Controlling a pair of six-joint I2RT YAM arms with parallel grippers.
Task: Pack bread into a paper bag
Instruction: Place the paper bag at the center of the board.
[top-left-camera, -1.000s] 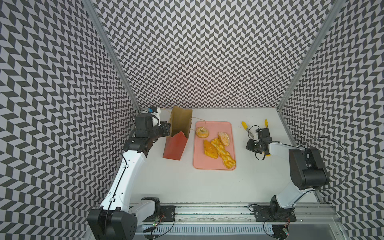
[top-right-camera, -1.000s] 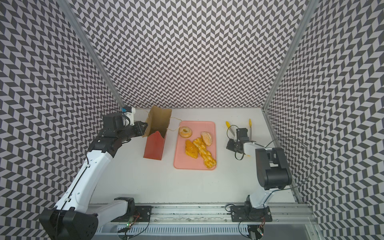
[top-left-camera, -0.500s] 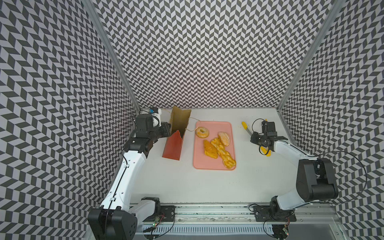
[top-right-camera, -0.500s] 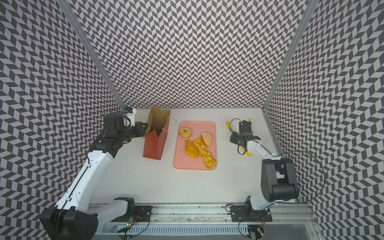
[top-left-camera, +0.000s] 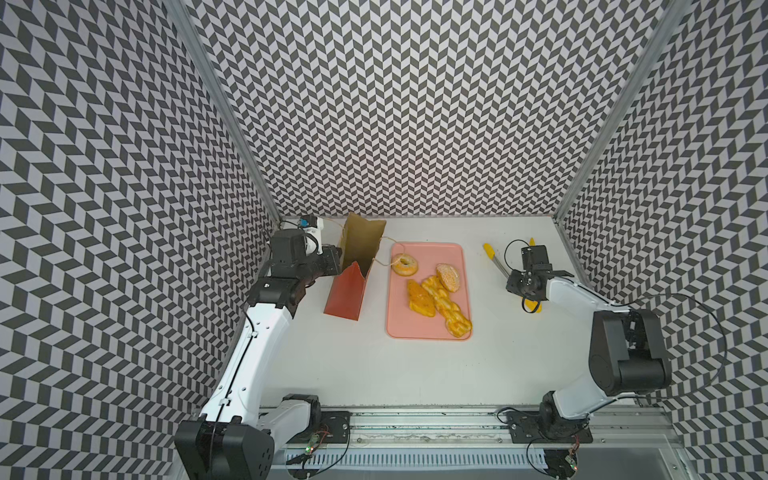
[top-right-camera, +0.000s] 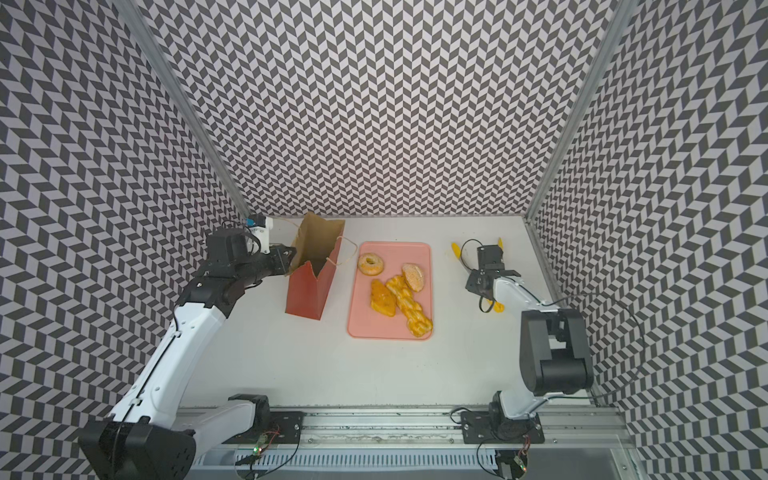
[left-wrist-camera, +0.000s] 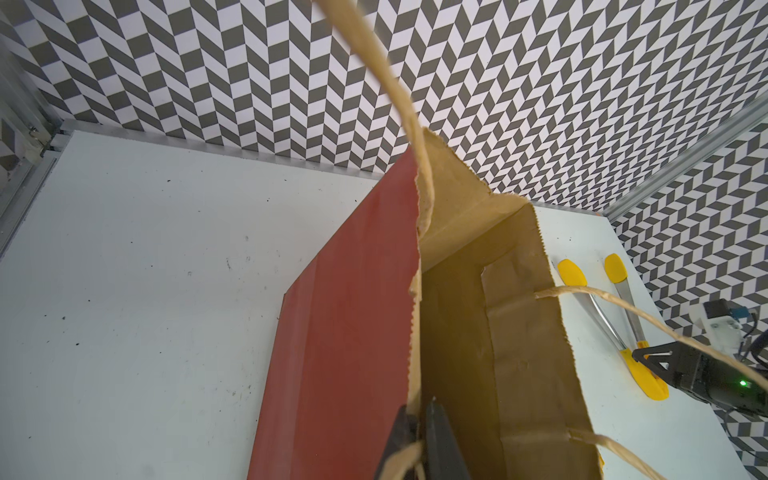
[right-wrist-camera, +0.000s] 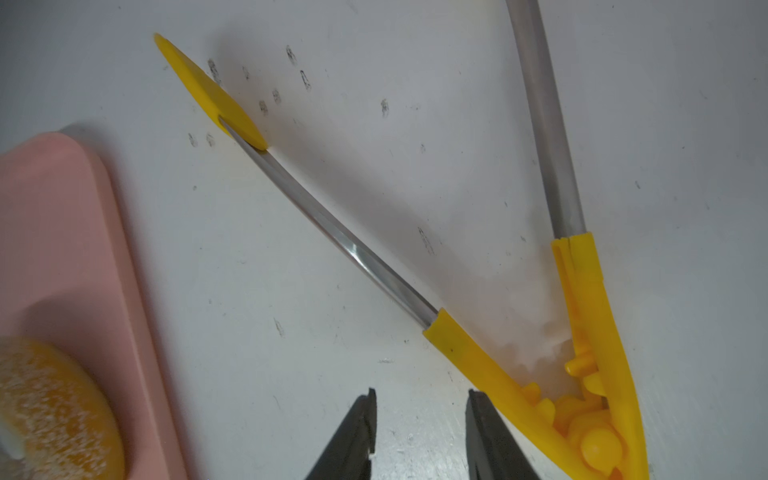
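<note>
Paper bag (left-wrist-camera: 353, 311) matt kraft; tongs (right-wrist-camera: 353, 249) shiny metal, yellow plastic.

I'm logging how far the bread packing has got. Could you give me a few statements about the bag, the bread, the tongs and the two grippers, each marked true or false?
1. The left gripper is clamped on the rim of the paper bag. True.
2. The ring donut is already inside the bag. False: it lies on the pink tray, beside the bag.
3. The tongs lie on the table, off the tray. True.
4. The right gripper is gripping the tongs. False: only bare table shows between its jaws, and it sits just beside the tongs' yellow hinged end.
</note>
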